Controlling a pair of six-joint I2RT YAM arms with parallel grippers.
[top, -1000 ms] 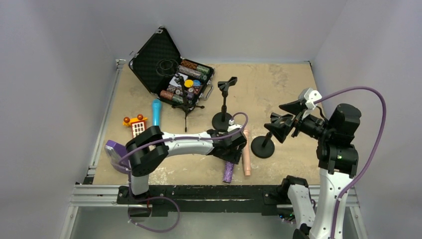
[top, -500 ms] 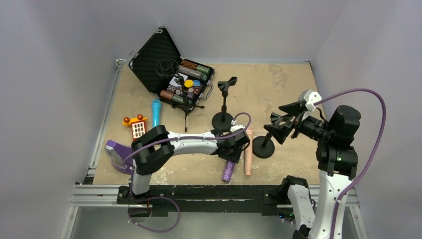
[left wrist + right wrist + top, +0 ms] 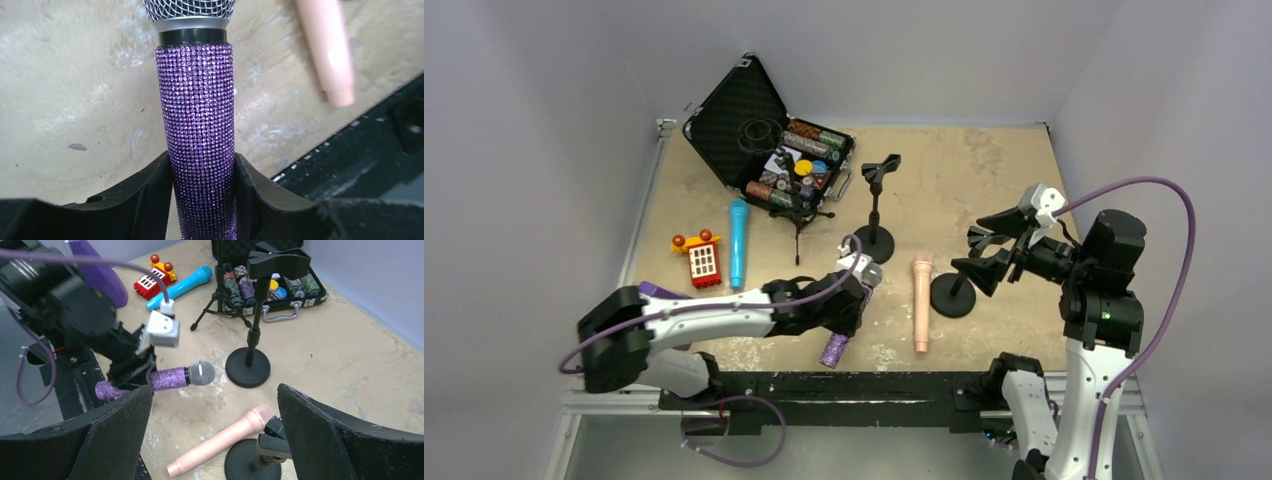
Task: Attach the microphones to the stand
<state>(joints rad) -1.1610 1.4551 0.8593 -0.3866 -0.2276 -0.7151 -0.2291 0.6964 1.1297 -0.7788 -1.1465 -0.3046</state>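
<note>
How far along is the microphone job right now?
Done: nothing, no stand holds a microphone. In hand: the left fingers grip the purple microphone. Left: seat it, then the peach microphone and blue microphone, both lying on the table.

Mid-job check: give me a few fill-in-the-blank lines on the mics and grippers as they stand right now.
The left gripper is shut on the glittery microphone, whose body is ___ in colour.
The right gripper is open and holds ___.
The far-left microphone, lying beside the red toy, is ___ in colour.
Missing words: purple; nothing; blue.
</note>
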